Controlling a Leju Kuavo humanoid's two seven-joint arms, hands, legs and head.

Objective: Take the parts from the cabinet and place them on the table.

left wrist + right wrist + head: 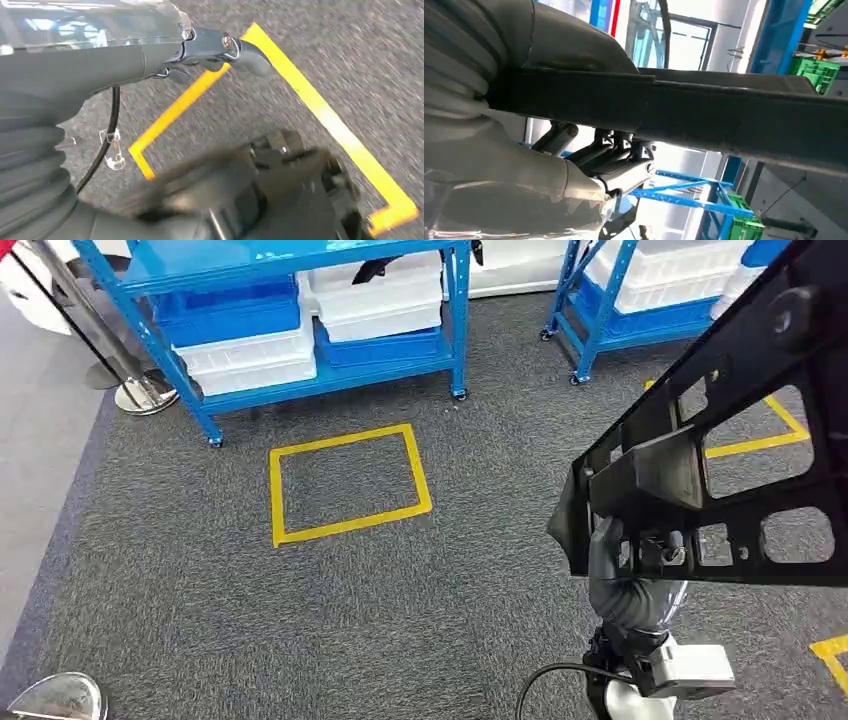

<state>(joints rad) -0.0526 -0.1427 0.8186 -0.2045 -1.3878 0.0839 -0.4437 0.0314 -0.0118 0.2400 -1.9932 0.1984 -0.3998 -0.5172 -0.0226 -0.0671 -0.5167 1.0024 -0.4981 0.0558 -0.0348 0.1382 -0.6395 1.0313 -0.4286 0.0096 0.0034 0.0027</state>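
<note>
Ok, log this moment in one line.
phase: carrying | right hand: grips black part | left hand: holds nothing | floor: yellow tape square | table: unseen

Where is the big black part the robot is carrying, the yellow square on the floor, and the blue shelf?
black part [740,390], head view, on its flat perforated frame.
yellow square [348,525], head view, on the near strip of tape.
blue shelf [330,380], head view, on the bottom rail.

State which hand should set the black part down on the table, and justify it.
Right. The right hand already grips the black part, raised in front of the robot. The left hand hangs over the carpet, holding nothing.
</note>
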